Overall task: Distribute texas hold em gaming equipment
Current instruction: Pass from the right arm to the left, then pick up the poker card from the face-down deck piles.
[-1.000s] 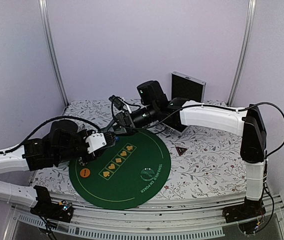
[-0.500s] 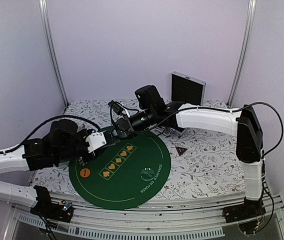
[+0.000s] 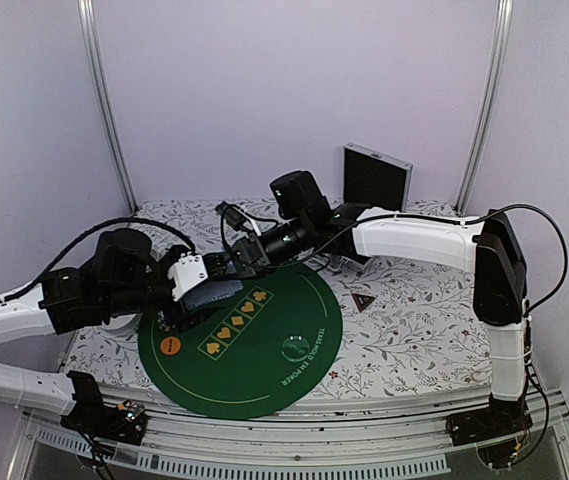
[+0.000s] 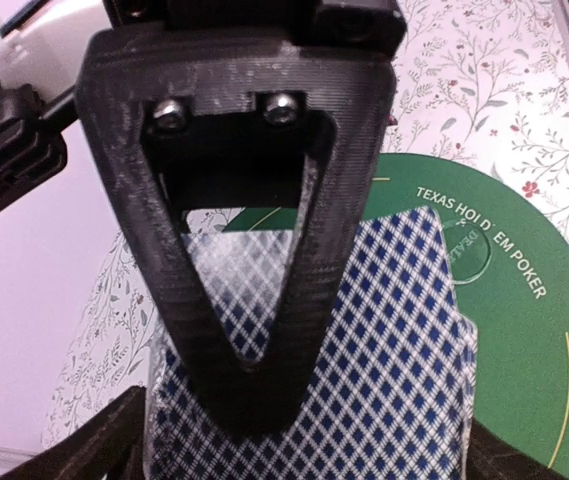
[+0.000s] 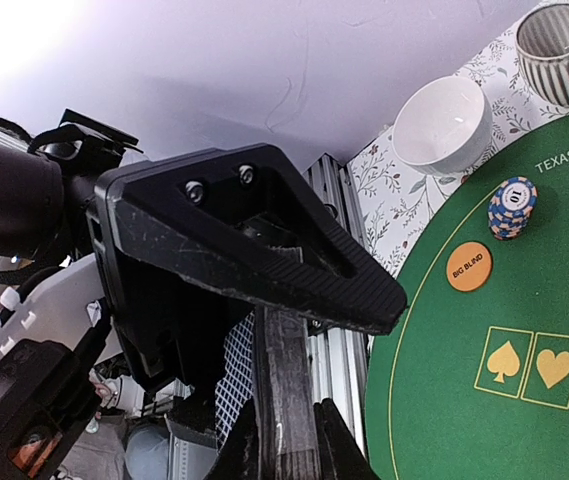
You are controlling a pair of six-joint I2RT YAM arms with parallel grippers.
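Observation:
A deck of blue-diamond-backed playing cards point(image 4: 404, 350) hangs over the left part of the green poker mat point(image 3: 264, 345). My right gripper point(image 5: 289, 450) is shut on the deck, which shows edge-on point(image 5: 286, 370) between its tips. One right finger point(image 4: 244, 250) lies across the card backs. My left gripper point(image 4: 309, 455) is open, with its fingers at either side of the deck. In the top view the two grippers meet, the left point(image 3: 202, 295) and the right point(image 3: 232, 268). On the mat lie a chip stack point(image 5: 512, 207), an orange disc point(image 5: 468, 266) and a whitish disc point(image 3: 293, 347).
A white bowl point(image 5: 442, 125) and a striped cup point(image 5: 561, 38) stand just off the mat's edge. A small dark triangle point(image 3: 364, 302) lies on the floral cloth to the right of the mat. A dark case point(image 3: 376, 177) stands upright at the back.
The right gripper closed on the deck. The left gripper's jaws then spread wide apart.

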